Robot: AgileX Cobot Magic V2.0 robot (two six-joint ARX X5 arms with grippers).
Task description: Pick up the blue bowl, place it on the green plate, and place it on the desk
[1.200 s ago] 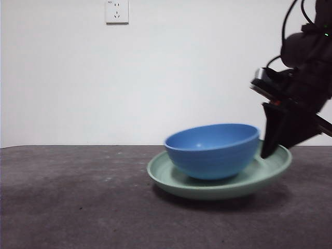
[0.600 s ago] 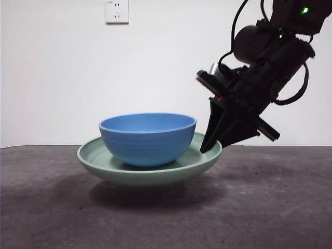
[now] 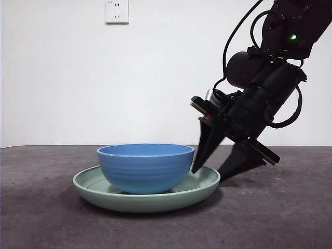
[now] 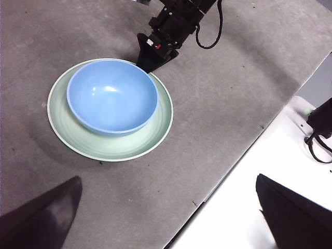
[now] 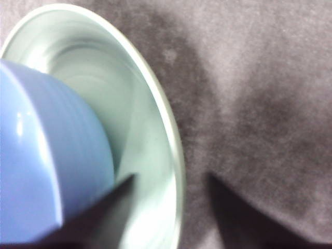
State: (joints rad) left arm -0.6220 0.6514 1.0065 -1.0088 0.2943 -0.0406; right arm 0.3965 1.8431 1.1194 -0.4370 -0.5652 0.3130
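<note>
The blue bowl (image 3: 145,168) sits upright inside the green plate (image 3: 104,194), and the plate lies flat on the desk (image 3: 52,218). My right gripper (image 3: 210,174) is open at the plate's right edge, one jaw inside the rim beside the bowl and the other outside on the desk. Its wrist view shows the bowl (image 5: 41,171), the plate rim (image 5: 150,119) and the right gripper (image 5: 171,179) straddling that rim. My left gripper (image 4: 166,223) hangs high above, open and holding nothing, looking down on bowl (image 4: 111,96), plate (image 4: 155,132) and the right gripper (image 4: 153,59).
A wall socket (image 3: 116,11) is on the white wall behind. In the left wrist view the desk ends at a white surface (image 4: 270,155), where a black cabled part (image 4: 321,129) sits.
The plate with the bowl moved left and came down from the air onto the desk. My right gripper, shut on the rim before, now stands open around it.
</note>
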